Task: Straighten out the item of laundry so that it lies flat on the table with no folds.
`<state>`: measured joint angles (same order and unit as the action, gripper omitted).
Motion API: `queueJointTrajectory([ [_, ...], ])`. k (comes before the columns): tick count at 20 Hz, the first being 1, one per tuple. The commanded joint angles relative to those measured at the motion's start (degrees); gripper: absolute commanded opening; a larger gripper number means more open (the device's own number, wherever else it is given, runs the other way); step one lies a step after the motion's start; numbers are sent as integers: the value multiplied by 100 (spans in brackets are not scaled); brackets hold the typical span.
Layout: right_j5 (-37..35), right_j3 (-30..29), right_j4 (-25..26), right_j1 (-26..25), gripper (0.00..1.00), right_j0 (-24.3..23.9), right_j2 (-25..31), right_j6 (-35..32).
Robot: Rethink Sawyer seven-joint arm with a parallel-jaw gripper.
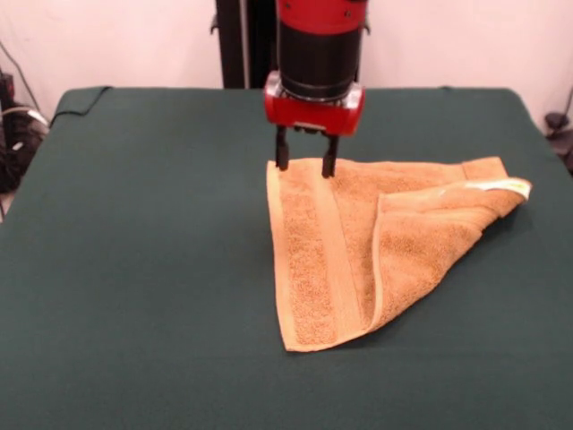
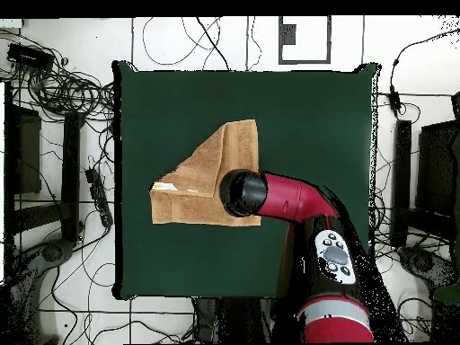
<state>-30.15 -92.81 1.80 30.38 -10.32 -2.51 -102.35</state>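
Observation:
The orange-tan towel (image 1: 376, 242) lies on the dark green table (image 1: 134, 269), folded over diagonally into a rough triangle, with a flat woven band down its left side and a small white label (image 1: 501, 186) at its right corner. My gripper (image 1: 305, 163) hangs straight down over the towel's far left corner, fingers (image 1: 282, 154) fully open and their tips at the towel's edge, holding nothing. Seen from overhead, the towel (image 2: 211, 180) sits at the table (image 2: 305, 117) middle and the arm's wrist (image 2: 244, 193) covers part of its right side, hiding the gripper.
Cables and dark equipment (image 2: 63, 99) lie on the floor around the table. A black post (image 1: 231, 43) stands behind the table's far edge.

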Motion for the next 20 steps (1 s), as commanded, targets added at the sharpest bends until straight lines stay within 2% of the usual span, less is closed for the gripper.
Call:
queueJointTrajectory([
  [1,-60,475,-45,-569,100,64,690,-350],
  [7,-28,692,-90,-745,100,253,601,-559],
  [13,-192,678,-232,-702,100,585,375,-988],
  [20,-259,658,-291,-670,100,696,300,-1037],
])
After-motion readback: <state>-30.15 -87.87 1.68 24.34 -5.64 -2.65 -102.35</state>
